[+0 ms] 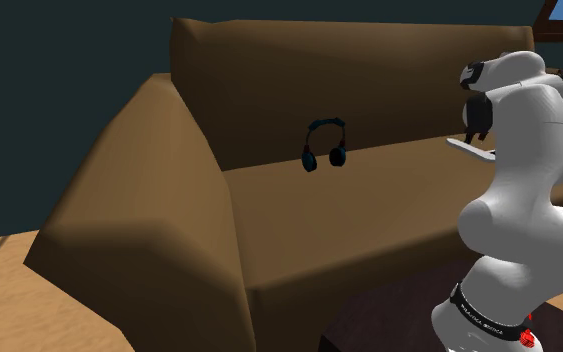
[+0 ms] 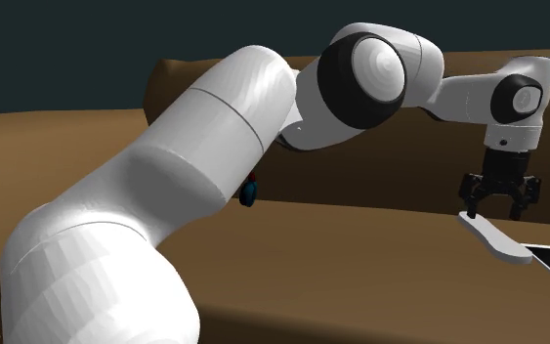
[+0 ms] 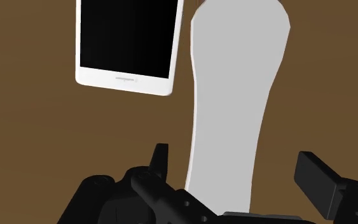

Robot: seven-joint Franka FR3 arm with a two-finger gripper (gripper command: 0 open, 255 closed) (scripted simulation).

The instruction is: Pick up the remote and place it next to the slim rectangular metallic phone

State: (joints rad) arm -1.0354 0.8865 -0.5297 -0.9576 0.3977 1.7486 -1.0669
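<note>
Plainly, your pincer (image 3: 234, 156) stands released, its fingers apart on either side of the pale remote (image 3: 234, 83) and touching neither edge. The remote lies flat on the brown sofa seat (image 3: 56, 146), just beside the white-framed phone (image 3: 126, 44), long sides roughly parallel, so you can judge the placing done. No brand reads on either; the lettering on the arm's black base band (image 1: 484, 322) is too small to read.

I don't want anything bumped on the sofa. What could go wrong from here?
1. The tool is open, with a finger on each side of the pale remote and neither touching it. If the tool moves sideways, a finger might knock the remote away.
2. The remote sits close beside the white-edged phone, so a push could shove one into the other.
</note>
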